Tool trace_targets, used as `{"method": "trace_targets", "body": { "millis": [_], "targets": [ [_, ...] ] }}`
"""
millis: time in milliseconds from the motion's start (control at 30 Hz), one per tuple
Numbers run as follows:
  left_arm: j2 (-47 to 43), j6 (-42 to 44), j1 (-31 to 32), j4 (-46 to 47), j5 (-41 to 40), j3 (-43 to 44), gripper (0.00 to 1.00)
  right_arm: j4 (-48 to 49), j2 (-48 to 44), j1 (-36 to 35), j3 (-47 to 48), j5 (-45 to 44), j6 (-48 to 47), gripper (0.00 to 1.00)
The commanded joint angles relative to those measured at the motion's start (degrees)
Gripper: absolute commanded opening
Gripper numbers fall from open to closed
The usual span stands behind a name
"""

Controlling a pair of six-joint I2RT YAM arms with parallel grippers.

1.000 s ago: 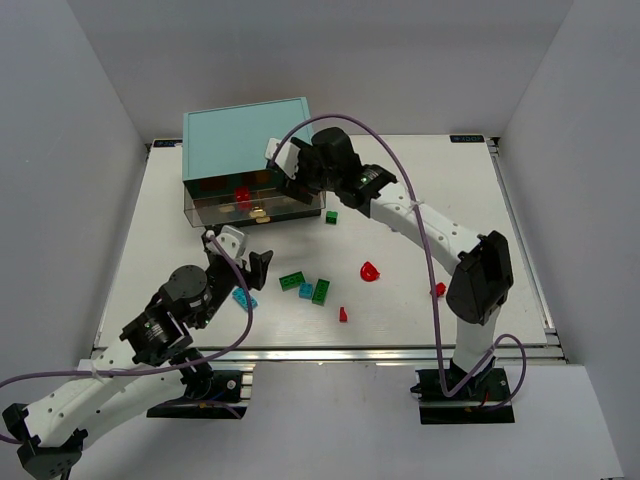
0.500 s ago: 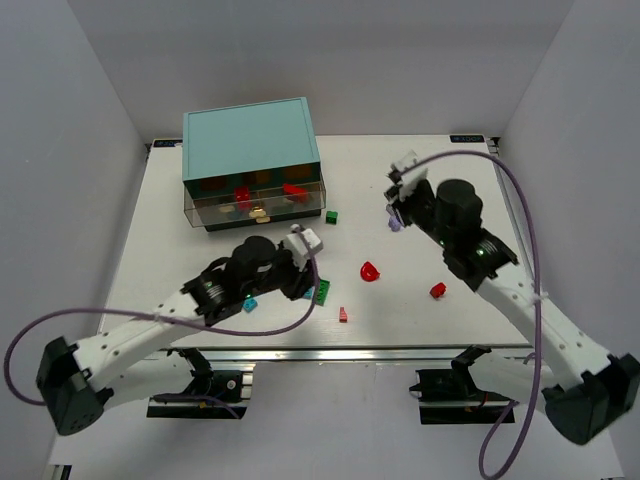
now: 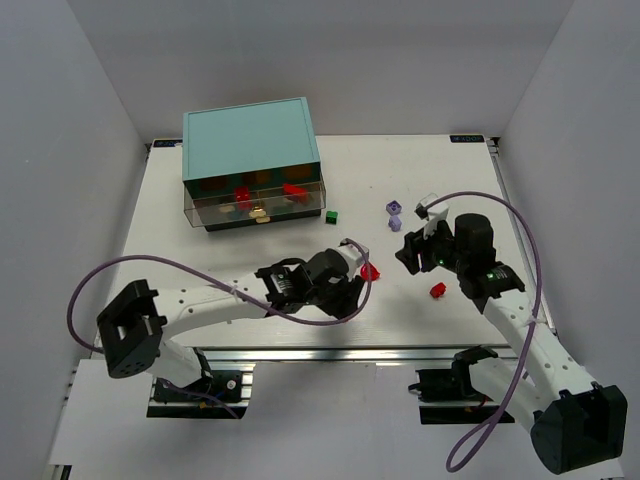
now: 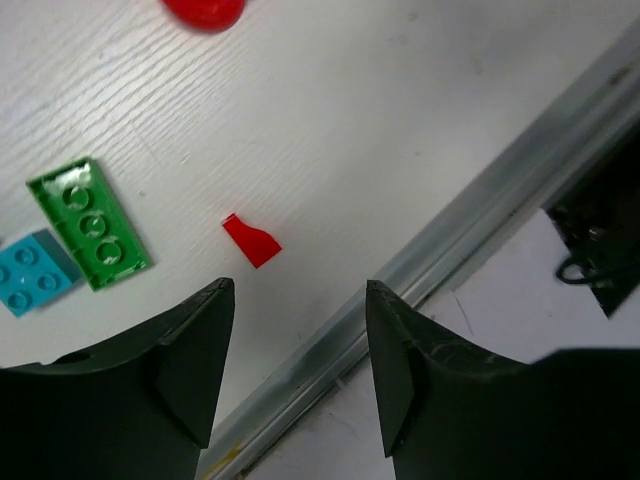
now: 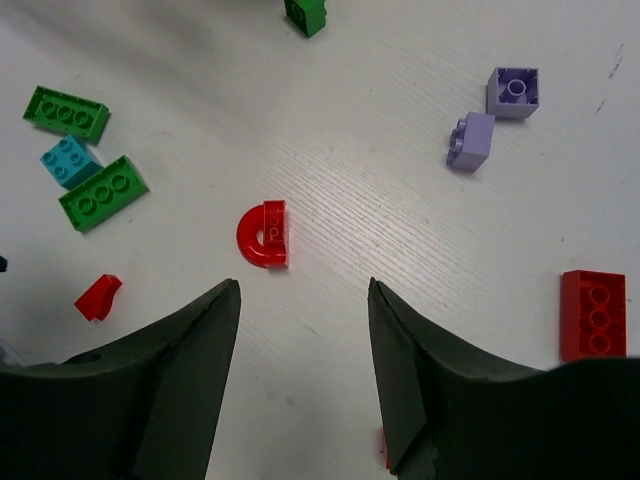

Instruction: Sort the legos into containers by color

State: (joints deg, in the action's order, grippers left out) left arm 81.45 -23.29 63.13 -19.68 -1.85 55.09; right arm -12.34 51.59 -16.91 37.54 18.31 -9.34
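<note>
Spread wide and holding nothing on both arms. Drop the left gripper (image 4: 297,290) squarely astride the small red slope (image 4: 250,242) lying just ahead, closing across its narrow sides; likewise the right gripper (image 5: 302,290) over the red arch (image 5: 265,235). Find the drawers (image 3: 255,205) only overhead, well apart from both.

white arm links (image 3: 205,300) with black joints (image 3: 472,238); looping purple cables (image 3: 150,259); dark, matte, wedge-shaped fingers (image 4: 180,375)
</note>
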Motion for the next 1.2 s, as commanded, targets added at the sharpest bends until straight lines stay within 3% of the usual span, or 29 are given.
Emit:
{"method": "trace_targets", "body": {
  "millis": [0, 200, 367, 667, 900, 1033, 1167],
  "targets": [
    [2.6, -9.1, 1.7, -5.2, -12.5, 3.0, 0.65, -0.5, -0.7, 0.9, 3.1, 2.5, 1.3, 0.59],
    [10.9, -11.9, 4.0, -8.3, -18.8, 7.0, 0.74, 0.3, -4.9, 2.2, 1.4, 0.9, 0.6, 0.51],
    [17.9, -12.7, 5.1, -11.7, -22.5, 11.4, 0.75, 0.2, -5.7, 2.6, 1.0, 0.2, 0.7, 0.49],
    [22.5, -12.8, 5.1, -10.4, -22.8, 12.6, 0.74, 0.6, -6.6, 3.3, 0.8, 0.4, 1.0, 0.45],
    [23.2, -12.9, 5.6, -8.4, -21.6, 11.4, 0.57, 0.7, -6.6, 3.6, 0.8, 0.6, 1.2, 0.42],
    [22.9, -12.8, 5.6, -7.8, -21.1, 11.1, 0.35, 0.7, -6.3, 3.7, 0.8, 0.6, 1.1, 0.4],
    [21.9, -12.4, 5.6, -7.9, -20.7, 10.9, 0.25, 0.7, -6.3, 3.8, 0.8, 0.6, 1.1, 0.38]
  ]
}}
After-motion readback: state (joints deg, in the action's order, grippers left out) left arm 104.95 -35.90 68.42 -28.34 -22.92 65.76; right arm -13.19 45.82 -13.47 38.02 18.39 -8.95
